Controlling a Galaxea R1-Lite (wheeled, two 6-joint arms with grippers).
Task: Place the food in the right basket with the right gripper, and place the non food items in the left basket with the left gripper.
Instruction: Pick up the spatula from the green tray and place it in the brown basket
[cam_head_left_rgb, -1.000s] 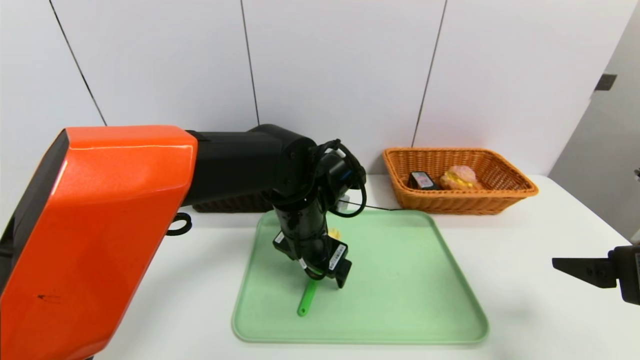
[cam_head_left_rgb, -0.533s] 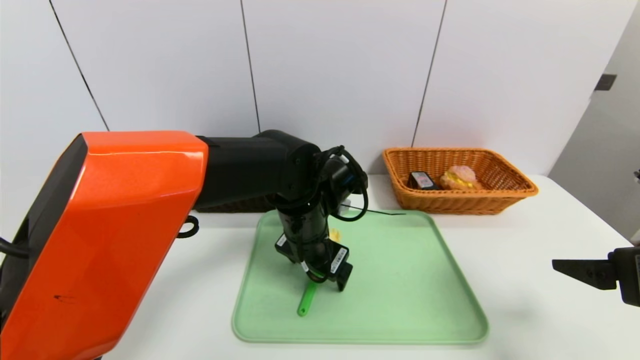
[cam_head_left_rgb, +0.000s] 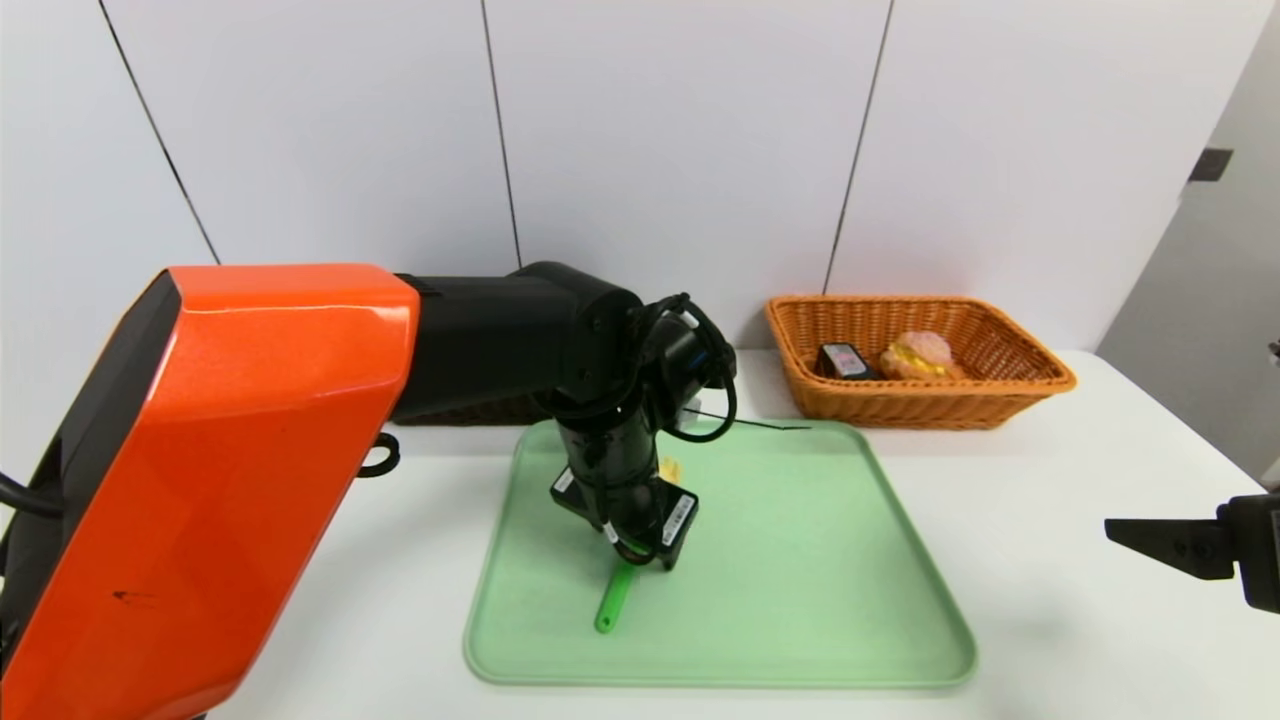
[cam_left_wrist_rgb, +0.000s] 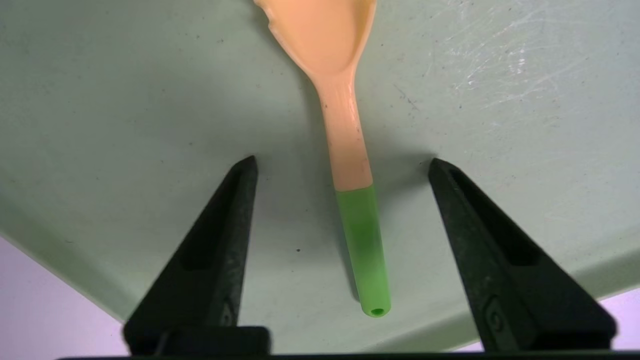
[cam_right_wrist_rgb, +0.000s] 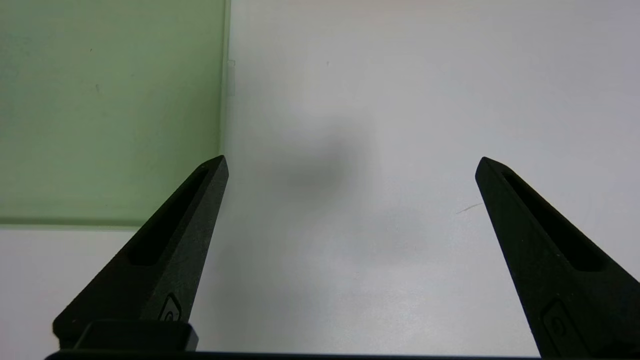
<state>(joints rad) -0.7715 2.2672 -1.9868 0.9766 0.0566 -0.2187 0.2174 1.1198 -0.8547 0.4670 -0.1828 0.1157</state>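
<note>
Fingers (cam_left_wrist_rgb: 225, 225) of the left gripper (cam_left_wrist_rgb: 343, 159) straddle the pasta spoon (cam_left_wrist_rgb: 348, 145), apart.

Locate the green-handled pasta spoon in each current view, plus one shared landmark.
Head view: on the tray, left of its centre; green handle pokes out below the left gripper.
Left wrist view: between the open fingers, untouched, running from the top edge to the lower middle.
Right wrist view: not in it.
Shared landmark: green tray.

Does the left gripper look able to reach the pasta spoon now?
Probably yes: the left gripper is open above the green tray, with the pasta spoon between its fingers and nothing visible in the way.
</note>
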